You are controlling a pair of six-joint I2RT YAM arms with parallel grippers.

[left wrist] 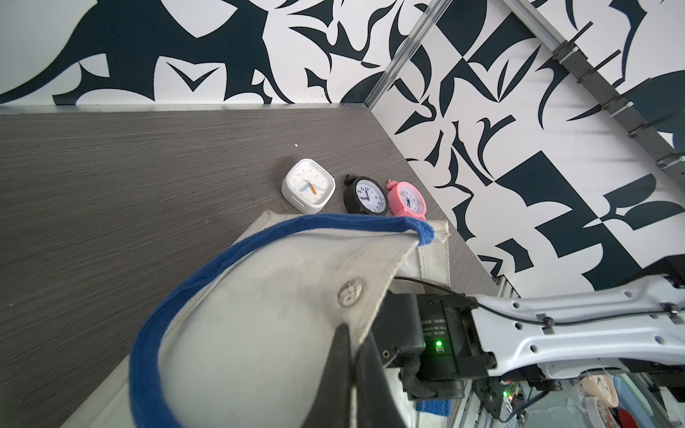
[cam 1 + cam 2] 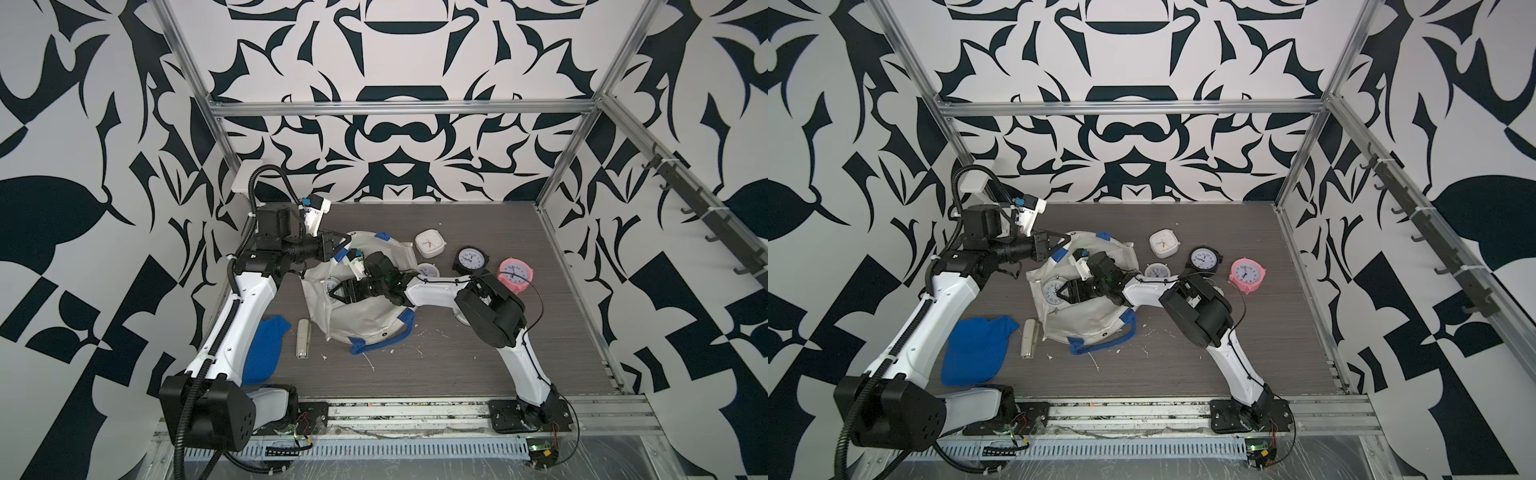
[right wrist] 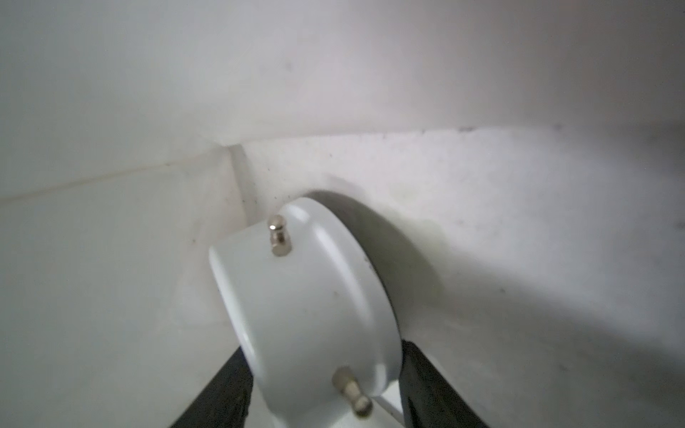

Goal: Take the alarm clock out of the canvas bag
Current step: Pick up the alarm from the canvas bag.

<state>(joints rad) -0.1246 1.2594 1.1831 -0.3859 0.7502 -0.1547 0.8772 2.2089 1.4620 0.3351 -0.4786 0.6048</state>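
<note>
Right claw (image 2: 1059, 294): sitting deep inside the canvas bag (image 2: 1096, 322), jaws standing apart on either side of the white alarm clock (image 3: 304, 296) (face toward one finger, back toward the other); firm grip or mere contact impossible to tell. Clock lying straight ahead between the fingers, on the bag's side toward the left arm. Left claw (image 2: 1068, 242): pinching the bag's rim tight, holding the mouth up. Way out probably lying back along the right arm.
</note>
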